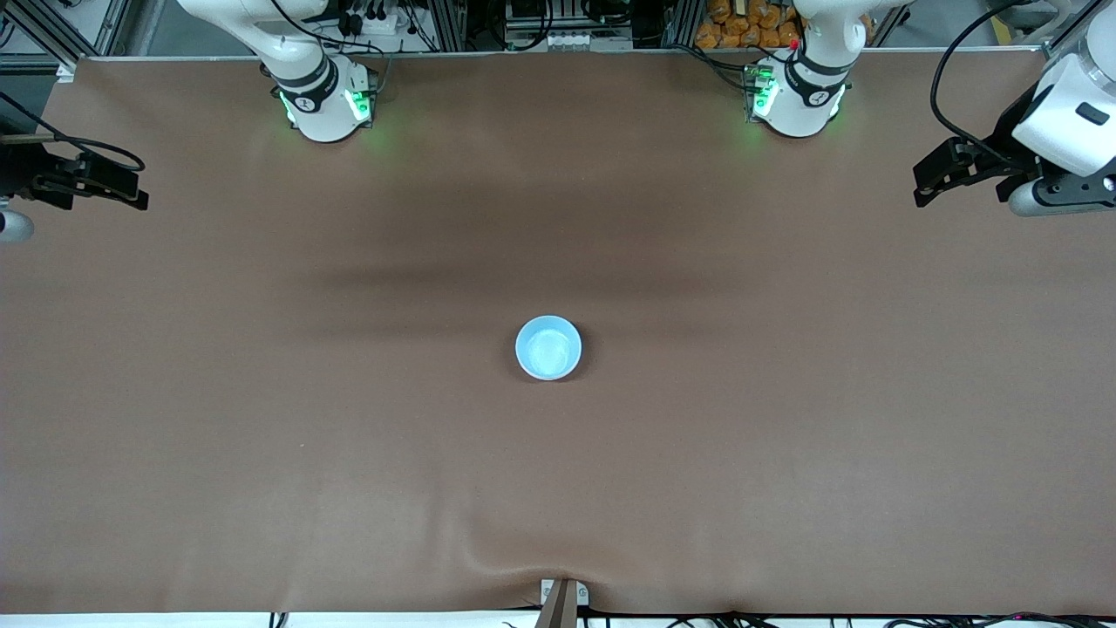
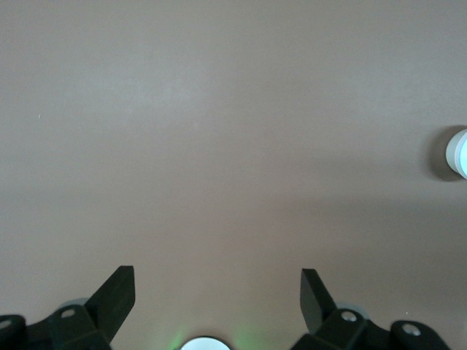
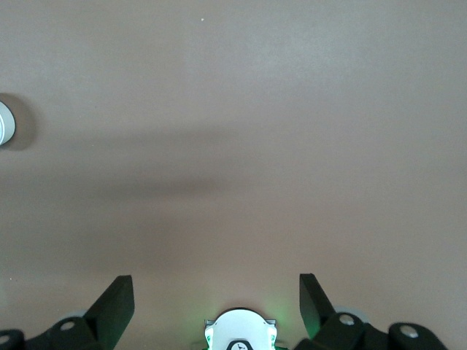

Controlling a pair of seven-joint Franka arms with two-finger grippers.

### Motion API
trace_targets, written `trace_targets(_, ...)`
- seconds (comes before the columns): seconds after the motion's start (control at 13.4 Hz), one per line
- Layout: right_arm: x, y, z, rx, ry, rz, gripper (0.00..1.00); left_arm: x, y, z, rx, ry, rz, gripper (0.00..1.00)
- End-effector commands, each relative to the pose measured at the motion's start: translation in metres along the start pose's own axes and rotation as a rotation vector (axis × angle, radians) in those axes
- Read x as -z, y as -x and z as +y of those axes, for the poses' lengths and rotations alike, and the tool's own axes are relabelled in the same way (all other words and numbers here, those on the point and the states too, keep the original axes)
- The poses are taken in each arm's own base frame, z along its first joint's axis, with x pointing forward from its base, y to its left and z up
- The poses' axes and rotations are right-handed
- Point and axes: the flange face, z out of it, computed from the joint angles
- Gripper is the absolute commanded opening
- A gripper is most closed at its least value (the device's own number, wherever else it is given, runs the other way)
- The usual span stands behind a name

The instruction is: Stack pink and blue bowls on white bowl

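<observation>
One light blue bowl stands upright in the middle of the brown table, and from above only its blue inside shows. A sliver of it appears at the edge of the left wrist view and of the right wrist view. The pink bowl and the white bowl are hidden or out of view. My left gripper waits open and empty, high over the left arm's end of the table. My right gripper waits open and empty over the right arm's end.
The brown table cover has a small wrinkle by a clamp at the edge nearest the front camera. The two arm bases stand along the edge farthest from that camera.
</observation>
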Motion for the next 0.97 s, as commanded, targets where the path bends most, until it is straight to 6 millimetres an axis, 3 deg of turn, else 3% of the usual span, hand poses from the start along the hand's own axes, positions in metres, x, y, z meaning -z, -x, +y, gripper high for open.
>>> trace_targets(0.0,0.008,0.003,0.004,-0.02,0.015,0.014,1.0,0.011,0.002,0.008,-0.023,0.015,0.021,1.0)
trace_targets(0.3,0.012,0.009,0.017,-0.046,0.009,0.017,1.0,0.013,0.01,-0.004,0.004,0.013,0.007,1.0)
trace_targets(0.9,0.021,0.013,0.015,-0.042,0.009,0.051,1.0,0.022,0.01,-0.012,-0.003,0.002,0.012,1.0)
